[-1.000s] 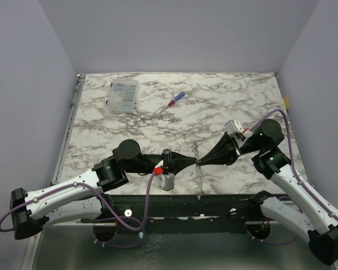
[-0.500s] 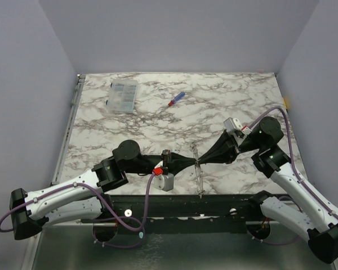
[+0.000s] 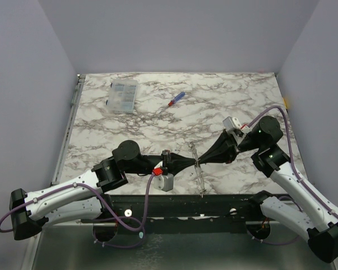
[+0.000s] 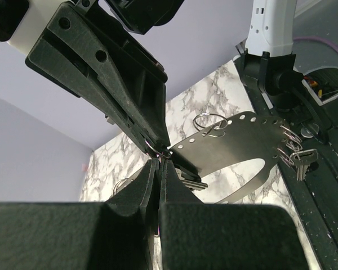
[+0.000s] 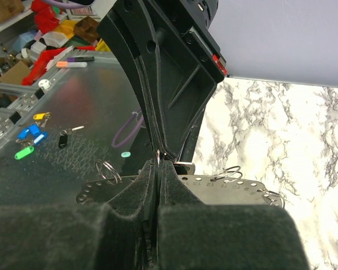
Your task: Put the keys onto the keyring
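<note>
The right arm (image 3: 265, 135) has hardly moved its wrist, keeping its fingers (image 3: 215, 152) about level.

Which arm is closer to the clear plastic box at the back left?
Left. The left arm lies in front of the compartment box, toward the near edge; the right arm is much farther off to the box's right.

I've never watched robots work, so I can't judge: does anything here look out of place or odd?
Only one thing: the keyring strip is up in the air, bent in an arc, where the left hand and right hand meet tip to tip. A key dangles from its end. Nothing looks spilled or broken.
</note>
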